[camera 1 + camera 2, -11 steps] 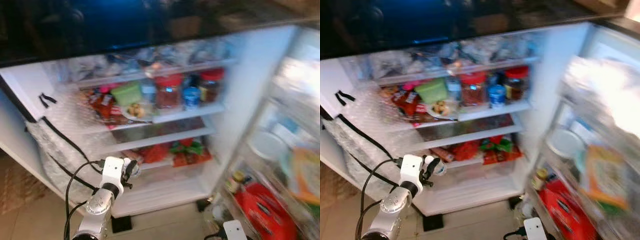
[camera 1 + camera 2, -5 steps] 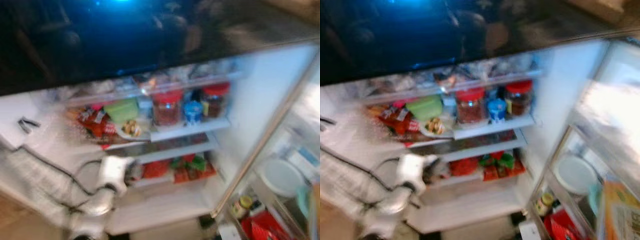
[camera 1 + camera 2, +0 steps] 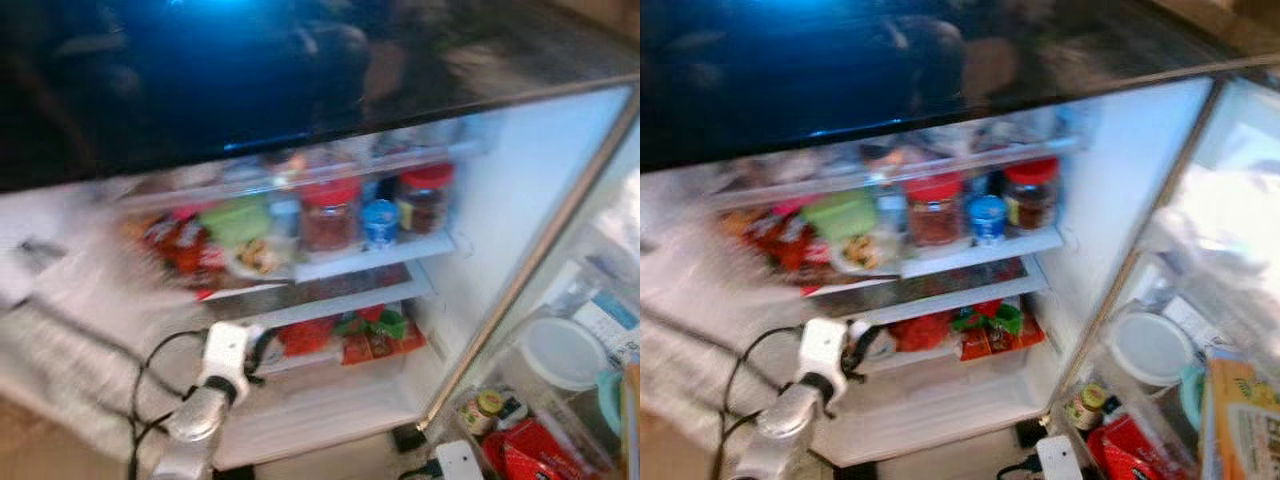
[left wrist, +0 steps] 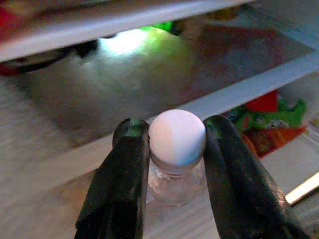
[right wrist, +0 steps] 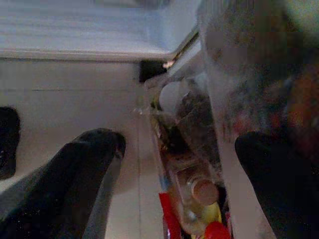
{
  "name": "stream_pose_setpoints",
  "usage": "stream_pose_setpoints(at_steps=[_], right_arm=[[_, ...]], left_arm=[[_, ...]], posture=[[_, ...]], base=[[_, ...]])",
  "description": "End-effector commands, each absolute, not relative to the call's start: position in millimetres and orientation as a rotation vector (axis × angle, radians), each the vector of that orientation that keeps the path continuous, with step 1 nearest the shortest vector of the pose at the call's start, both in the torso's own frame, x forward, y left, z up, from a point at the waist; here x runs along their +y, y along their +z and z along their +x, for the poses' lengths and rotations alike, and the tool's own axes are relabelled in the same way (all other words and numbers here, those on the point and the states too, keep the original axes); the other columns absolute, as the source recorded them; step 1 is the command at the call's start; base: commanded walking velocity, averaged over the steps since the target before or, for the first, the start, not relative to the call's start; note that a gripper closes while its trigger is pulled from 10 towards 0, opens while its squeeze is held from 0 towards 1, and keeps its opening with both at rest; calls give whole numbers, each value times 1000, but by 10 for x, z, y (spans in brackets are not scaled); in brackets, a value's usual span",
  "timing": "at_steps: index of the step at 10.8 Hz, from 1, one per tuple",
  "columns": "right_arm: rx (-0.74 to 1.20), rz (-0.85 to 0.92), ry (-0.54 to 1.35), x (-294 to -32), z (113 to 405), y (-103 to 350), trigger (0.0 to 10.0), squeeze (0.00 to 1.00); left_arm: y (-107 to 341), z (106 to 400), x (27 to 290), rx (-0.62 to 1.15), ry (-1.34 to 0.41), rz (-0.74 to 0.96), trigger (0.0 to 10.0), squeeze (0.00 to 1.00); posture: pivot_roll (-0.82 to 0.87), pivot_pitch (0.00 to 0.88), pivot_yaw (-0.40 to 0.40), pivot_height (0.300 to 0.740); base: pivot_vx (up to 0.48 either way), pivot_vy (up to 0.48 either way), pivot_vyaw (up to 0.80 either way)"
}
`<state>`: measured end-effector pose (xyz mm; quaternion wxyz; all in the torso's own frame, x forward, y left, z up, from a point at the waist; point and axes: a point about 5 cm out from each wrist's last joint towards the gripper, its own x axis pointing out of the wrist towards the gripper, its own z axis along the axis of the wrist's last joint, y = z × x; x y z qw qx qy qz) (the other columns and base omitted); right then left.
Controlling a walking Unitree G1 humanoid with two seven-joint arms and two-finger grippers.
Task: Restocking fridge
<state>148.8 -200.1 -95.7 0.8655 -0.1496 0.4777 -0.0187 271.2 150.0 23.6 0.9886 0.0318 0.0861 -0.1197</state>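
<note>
Left end effector (image 4: 172, 149) grips a small white-capped bottle (image 4: 177, 144), cap up, long axis running across the fingers; lower fridge shelf (image 3: 330, 395) lies just ahead; right end effector (image 5: 174, 169) open, idle nr the door bins.

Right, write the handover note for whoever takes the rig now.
Left pincer: shut on a small clear bottle with a white cap, held in front of the open fridge's lower shelves.
Right pincer: open, empty, low by the fridge door bins.
Done: bottle picked up and brought to the fridge.
Left: set the bottle on a shelf and release it. Jars and packets already crowd the shelves.
</note>
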Motion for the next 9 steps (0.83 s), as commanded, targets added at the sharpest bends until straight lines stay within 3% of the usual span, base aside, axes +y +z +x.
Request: stream_pose_setpoints(at_steps=[1,5,9], right_arm=[[978,-284,-50,-1999,1529,-938,10000,0],[996,-264,-50,-1991,1509,-951,10000,0],[1003,-262,-33,-1975,1487,-962,10000,0]], left_arm=[[332,2754,1485,121,-237,55,10000,0],[422,2802,1501,65,-205,71,10000,0],[529,2856,1510,0,-181,93,10000,0]], posture=[[-83,25,44,740],[-85,21,45,740],[-87,10,45,677]], base=[[0,0,0],[0,0,0],[0,0,0]])
